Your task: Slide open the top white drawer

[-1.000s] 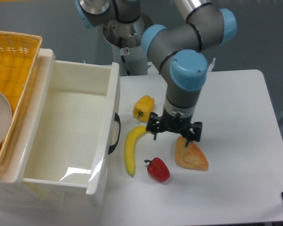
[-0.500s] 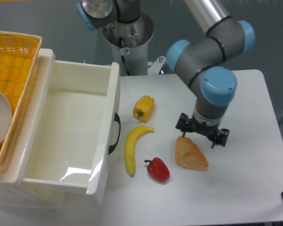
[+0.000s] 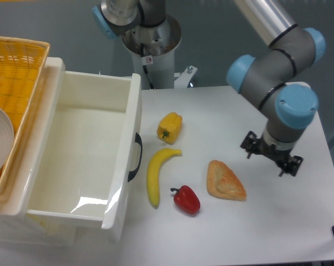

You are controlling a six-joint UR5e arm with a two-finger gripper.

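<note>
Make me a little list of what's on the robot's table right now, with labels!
drawer: top drawer pulled open, looks empty inside
handle: black, on the drawer front
hand: above the table's right side, holding nothing; open or shut unclear
banana: beside the drawer front
yellow pepper: behind the banana
red pepper: near the banana's front end
bread: right of the red pepper
basket: yellow, far left
</note>
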